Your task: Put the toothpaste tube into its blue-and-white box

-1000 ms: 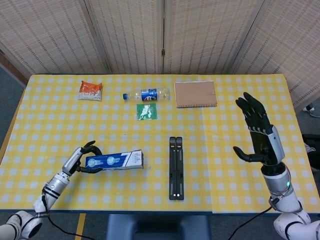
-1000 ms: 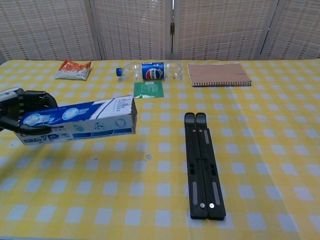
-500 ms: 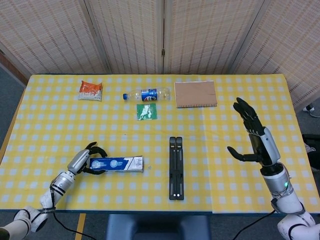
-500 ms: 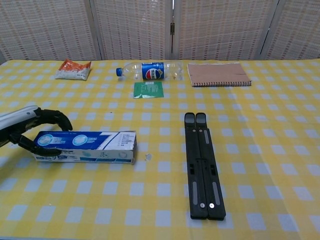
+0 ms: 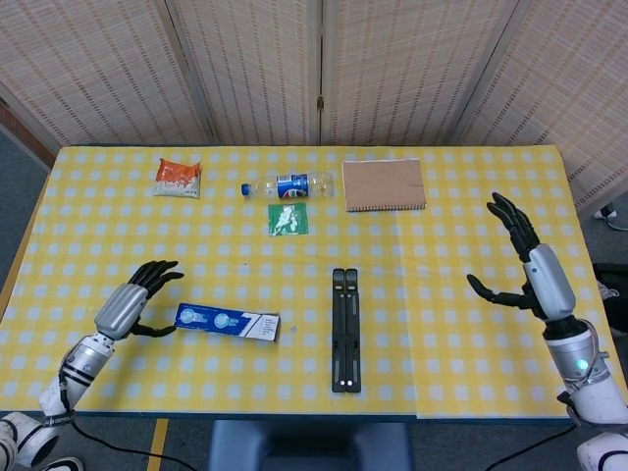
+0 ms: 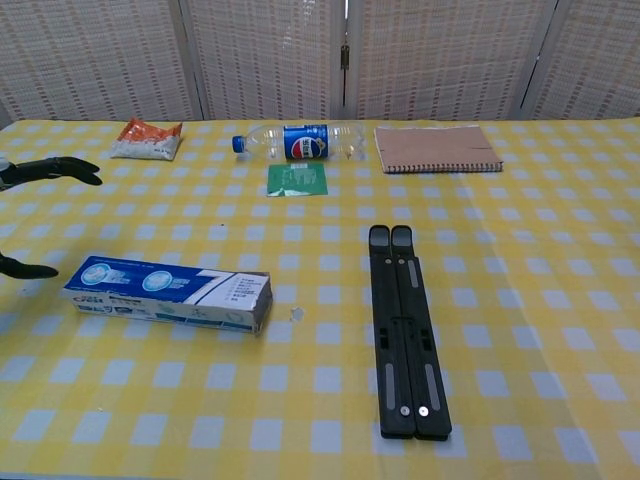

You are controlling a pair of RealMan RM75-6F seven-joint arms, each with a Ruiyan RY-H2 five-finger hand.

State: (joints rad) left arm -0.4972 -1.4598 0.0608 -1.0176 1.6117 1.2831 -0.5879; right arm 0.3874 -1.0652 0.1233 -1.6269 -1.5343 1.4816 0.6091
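Observation:
The blue-and-white toothpaste box (image 5: 227, 322) (image 6: 168, 293) lies flat on the yellow checked tablecloth, near the front left. No toothpaste tube shows outside it. My left hand (image 5: 131, 303) (image 6: 40, 172) hovers just left of the box with fingers spread, touching nothing. My right hand (image 5: 530, 266) is raised at the far right of the table, fingers apart and empty; it shows only in the head view.
A black folded stand (image 5: 344, 330) (image 6: 405, 327) lies right of the box. At the back are a plastic bottle (image 5: 288, 185), a green packet (image 5: 288, 219), a brown notebook (image 5: 384, 183) and an orange snack bag (image 5: 178, 177).
My left hand set the box down on the table and let go, drawing back to the left with fingers spread. The right hand drifted right and lower.

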